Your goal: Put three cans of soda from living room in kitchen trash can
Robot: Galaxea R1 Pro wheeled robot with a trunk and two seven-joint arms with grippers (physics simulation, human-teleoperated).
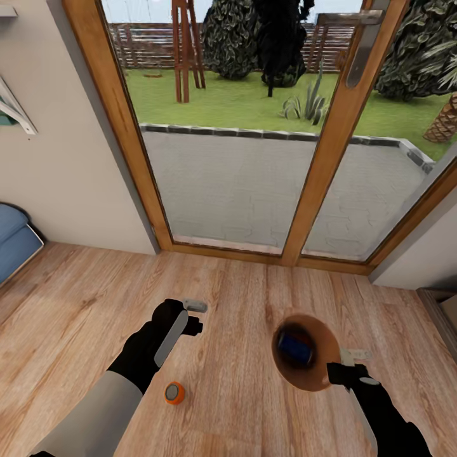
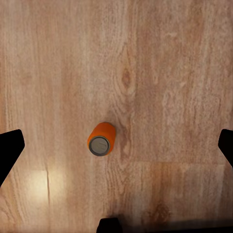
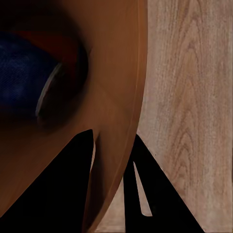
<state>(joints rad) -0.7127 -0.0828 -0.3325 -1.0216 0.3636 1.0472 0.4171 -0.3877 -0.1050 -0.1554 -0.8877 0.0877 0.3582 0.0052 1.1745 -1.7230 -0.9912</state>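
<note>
Scene: plank floor (image 1: 241,381) before wood-framed glass doors (image 1: 317,158); a blue sofa (image 1: 16,244) at the robot's left.
Bin: carried by the right gripper (image 3: 114,170), whose fingers straddle the rim, one inside the orange-brown wall, one outside, closed on it. Bin (image 1: 308,352) mouth tilted toward the head camera.
Blue can: lies on its side inside the bin (image 1: 296,348); in the right wrist view its pale end (image 3: 46,94) faces the wall. A trace of orange-red behind it may be another can; cannot tell.
Orange can: stands upright on the floor (image 1: 174,393), long axis vertical, grey top up (image 2: 100,144); well apart from the bin, near the left forearm.
Left gripper: held above the can (image 1: 193,316), fingers spread wide and empty, tips at the wrist view's edges (image 2: 9,145).
Step in hand (judged): picking up the orange can.
Doing it well: centre the can between the fingers, descend straight, close across the mid-body so that it stays upright; keep the bin's mouth up meanwhile.
Risk: a fingertip glancing the top would tip the can and let it roll.
</note>
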